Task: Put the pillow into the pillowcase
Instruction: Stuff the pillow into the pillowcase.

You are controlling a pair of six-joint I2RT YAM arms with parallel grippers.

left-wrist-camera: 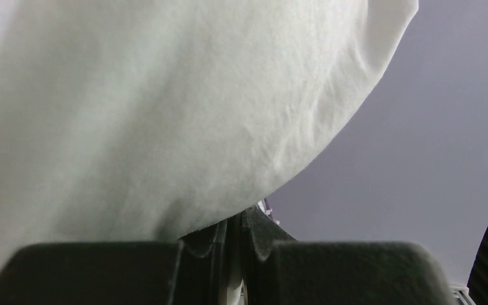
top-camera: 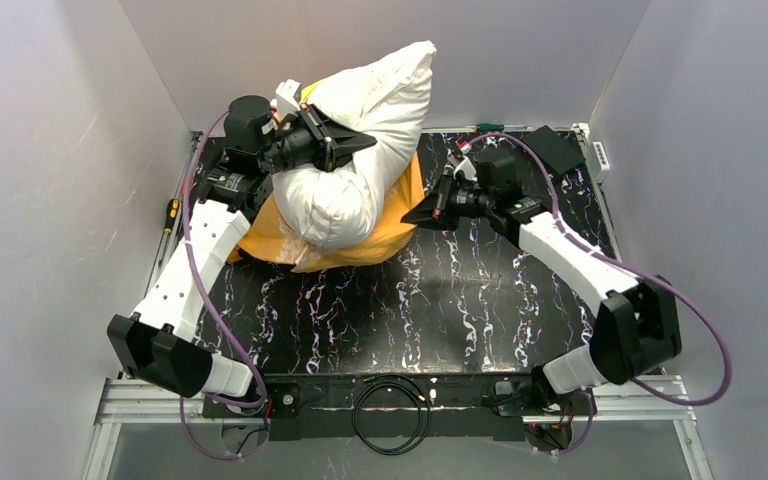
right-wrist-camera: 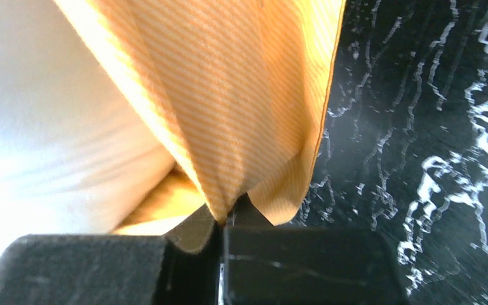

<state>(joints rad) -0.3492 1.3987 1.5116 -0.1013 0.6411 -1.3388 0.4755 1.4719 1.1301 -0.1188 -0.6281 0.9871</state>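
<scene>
A black table (top-camera: 440,300) veined in white is seen from above, walled in on three sides by pale grey panels. At its back left, the pillow (top-camera: 360,150) is held up on end, plump and off-white, its upper corner raised towards the rear wall. Its lower part is sunk in the mouth of the pillowcase (top-camera: 390,235). The greater part of the pillow is left outside the case. The bright orange pillowcase is bunched on the table under and around the pillow's lower end, with its printed sides not made out.

The left arm (top-camera: 195,260) is stretched along the table's left edge and bent inward at the wrist. The right arm (top-camera: 570,260) is reached in from the near right corner.

The left gripper (top-camera: 360,142) is laid across the pillow's waist, where the fabric is visibly cinched. In the left wrist view the left gripper (left-wrist-camera: 238,222) is shown with its jaws drawn together beneath the pillow (left-wrist-camera: 165,114), and a fold of white cloth is pinched there. The right gripper (top-camera: 415,215) is set at the case's right-hand edge. In the right wrist view the right gripper (right-wrist-camera: 229,213) is clamped on a hem of the striped orange pillowcase (right-wrist-camera: 241,95), with the table (right-wrist-camera: 419,127) seen beside it.

A coiled black cable (top-camera: 392,408) is seen by the arm bases, and a yellow-handled screwdriver (top-camera: 171,213) at the table's left edge.
</scene>
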